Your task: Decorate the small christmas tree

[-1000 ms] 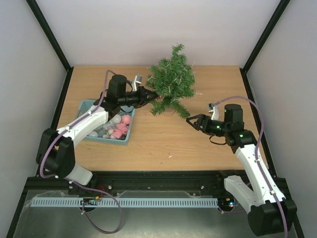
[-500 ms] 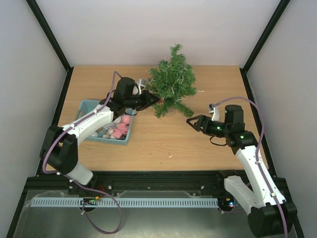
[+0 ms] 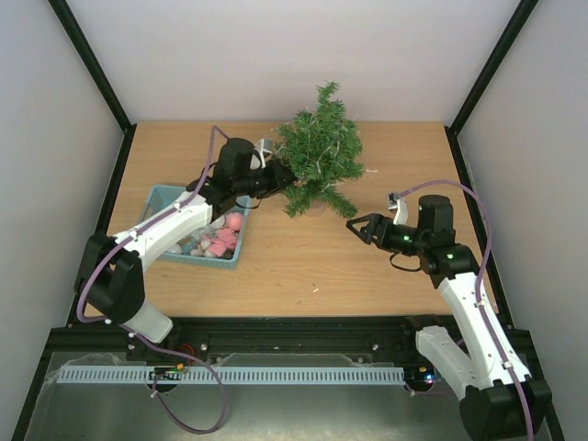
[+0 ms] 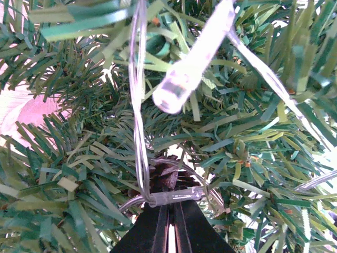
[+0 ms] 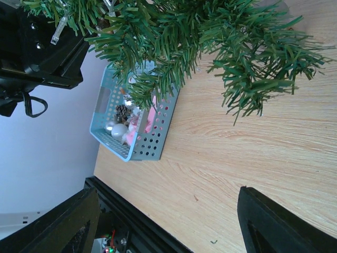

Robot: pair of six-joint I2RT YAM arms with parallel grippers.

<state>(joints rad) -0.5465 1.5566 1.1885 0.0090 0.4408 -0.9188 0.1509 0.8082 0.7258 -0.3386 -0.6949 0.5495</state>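
Up top, found small christmas tree [image 3: 319,154] at far middle of bench [image 3: 276,276], near far-right corner of teal basket [image 3: 241,241], not touching it as far as could tell. Spotted left gripper [image 3: 280,176] pushed into tree's left side, low among branches, arm stretched over basket. Read it as clenched: in left wrist view saw both black fingers [image 4: 152,234] pressed flat together, only a sliver of light between. Noted brown, scaly cone-like bit [image 4: 166,175] right at fingertips, deep in needles; couldn't tell whether pinched or just lying against tips. Saw clear light string [image 4: 138,105] running down past it and looped across fingertips, plus one clear bulb [image 4: 179,87] hanging close to lens. Found right gripper [image 3: 360,228] released, jaws spread wide w/ nothing between, hovering over bare bench near tree's lowest right branch, not touching. From right wrist cam, made out tree's lower branches across top of frame, basket beyond w/ pine cone [image 5: 122,112], silver ball [image 5: 118,130] & pink pieces [image 5: 153,117] inside. Saw more pale & pink bits in basket from overhead, too small to ID.
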